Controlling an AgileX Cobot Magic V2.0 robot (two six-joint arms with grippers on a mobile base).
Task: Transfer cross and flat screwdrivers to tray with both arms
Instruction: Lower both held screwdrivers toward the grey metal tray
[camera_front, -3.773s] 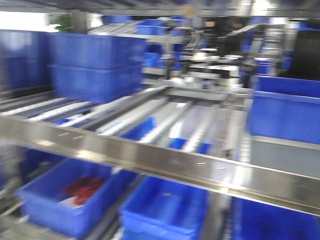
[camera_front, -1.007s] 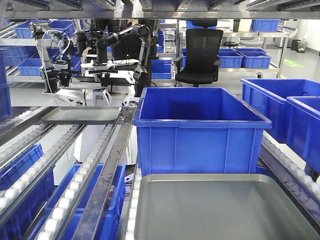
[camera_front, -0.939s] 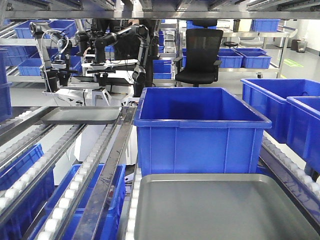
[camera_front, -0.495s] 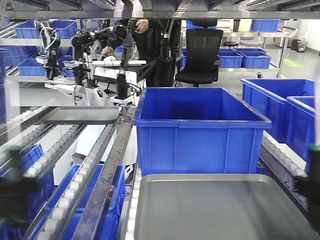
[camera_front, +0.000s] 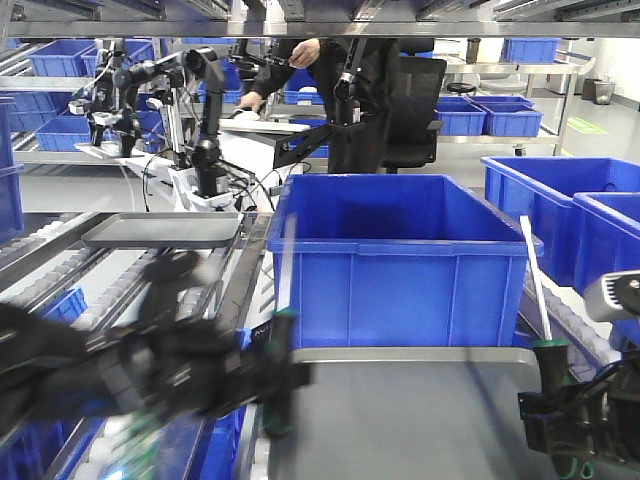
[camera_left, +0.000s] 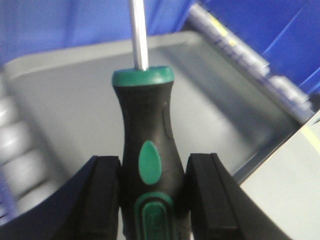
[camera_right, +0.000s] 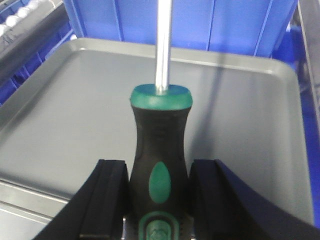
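Roller racks (camera_front: 55, 268) and blue bins (camera_front: 400, 270) surround the grey tray (camera_right: 240, 130); at its near edge, the left gripper (camera_left: 152, 200) clamps one screwdriver (camera_left: 145, 130), the right gripper (camera_right: 159, 200) clamps the other screwdriver (camera_right: 160, 135)

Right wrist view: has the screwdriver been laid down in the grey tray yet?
No, the screwdriver sits clamped in the right gripper, its handle above the tray.
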